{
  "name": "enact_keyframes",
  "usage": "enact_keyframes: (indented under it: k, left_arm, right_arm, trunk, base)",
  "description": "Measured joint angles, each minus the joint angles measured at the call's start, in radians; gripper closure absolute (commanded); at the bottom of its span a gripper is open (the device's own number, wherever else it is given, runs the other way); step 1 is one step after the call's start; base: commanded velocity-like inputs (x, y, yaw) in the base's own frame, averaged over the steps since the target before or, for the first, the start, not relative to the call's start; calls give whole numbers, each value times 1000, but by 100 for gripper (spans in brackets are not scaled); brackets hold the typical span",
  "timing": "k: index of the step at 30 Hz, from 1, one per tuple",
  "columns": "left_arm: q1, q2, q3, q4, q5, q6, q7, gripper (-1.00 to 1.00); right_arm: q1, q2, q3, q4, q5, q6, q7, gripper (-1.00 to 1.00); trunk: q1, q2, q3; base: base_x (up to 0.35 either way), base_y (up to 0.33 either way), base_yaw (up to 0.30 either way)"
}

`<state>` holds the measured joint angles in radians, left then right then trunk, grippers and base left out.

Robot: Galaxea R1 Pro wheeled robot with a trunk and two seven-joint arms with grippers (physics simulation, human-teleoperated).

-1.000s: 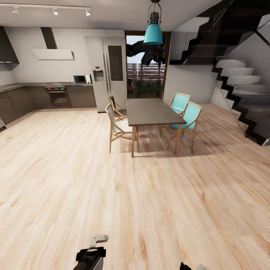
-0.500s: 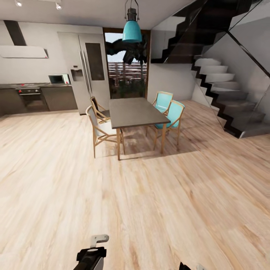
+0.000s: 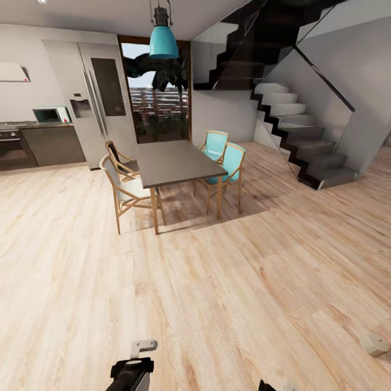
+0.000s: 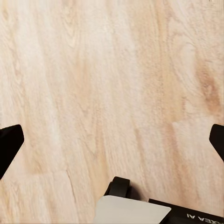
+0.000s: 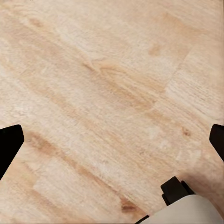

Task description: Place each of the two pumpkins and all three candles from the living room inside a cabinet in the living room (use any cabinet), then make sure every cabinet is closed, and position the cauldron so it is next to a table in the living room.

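The only writing we can read is in the left wrist view: a few pale letters, upside down and cut by the frame edge, on the dark part of our base (image 4: 186,215) — they look like "XEA AI", and we cannot tell more. In that view our left hand (image 4: 112,137) looks straight down at the light wood plank floor (image 4: 112,84); its two black fingertips (image 4: 9,142) stand far apart at either edge, spread wide with nothing between them. Our right hand (image 5: 112,140) is posed the same way over the floor, fingertips (image 5: 9,142) wide apart and empty. In the head view the left arm (image 3: 132,371) shows low down, tucked close to the body and pointing downward. Ahead stands a grey dining table (image 3: 175,159) with two teal chairs (image 3: 228,163) on one side and two pale wooden chairs (image 3: 126,187) on the other, under a teal pendant lamp (image 3: 163,41). A steel fridge (image 3: 95,103) stands beyond it, and a dark staircase (image 3: 293,125) climbs at the right. One candle (image 3: 374,344) — a small beige-grey stub — lies on the floor at our lower right, well apart from the dining table.
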<state>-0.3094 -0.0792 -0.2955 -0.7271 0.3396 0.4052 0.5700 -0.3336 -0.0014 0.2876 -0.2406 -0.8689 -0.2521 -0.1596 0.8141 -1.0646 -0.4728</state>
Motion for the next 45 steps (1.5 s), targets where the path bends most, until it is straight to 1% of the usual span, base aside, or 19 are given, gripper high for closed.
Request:
enact_keyframes:
  k: [15, 22, 28, 35, 38, 40, 45]
  left_arm:
    - [0, 1, -2, 0, -2, 0, 0, -100]
    - [0, 1, -3, 0, -3, 0, 0, -100]
    - [0, 1, -4, 0, -4, 0, 0, -100]
    - [0, 1, -5, 0, -5, 0, -1, -100]
    - [0, 0, -8, 0, -4, 0, -23, -100]
    - [0, 0, -8, 0, -5, 0, -53, -100]
    - [0, 0, -9, 0, -6, 1, -70, -100]
  right_arm:
    - [0, 0, 0, 0, 0, 0, 0, -100]
    - [0, 0, -1, 0, 0, -1, 0, -100]
    - [0, 2, -2, 0, -1, -36, 0, -100]
    - [0, 2, -3, 0, -1, -39, 0, -100]
    - [0, 2, -3, 0, -1, -39, 0, -100]
    - [0, 2, -3, 0, -1, -39, 0, -100]
    - [0, 2, -3, 0, -1, -39, 0, -100]
  trunk:
    - [0, 0, -2]
    - [0, 0, 1]
    - [0, 0, 6]
    - [0, 0, 13]
    - [0, 0, 16]
    - [0, 0, 18]
    - [0, 0, 22]
  base:
    - [217, 245, -278]
    - [255, 239, -280]
    - [275, 232, -267]
    - [187, 47, -264]
    - [24, 2, -264]
    - [5, 0, -264]
    - [1, 0, -264]
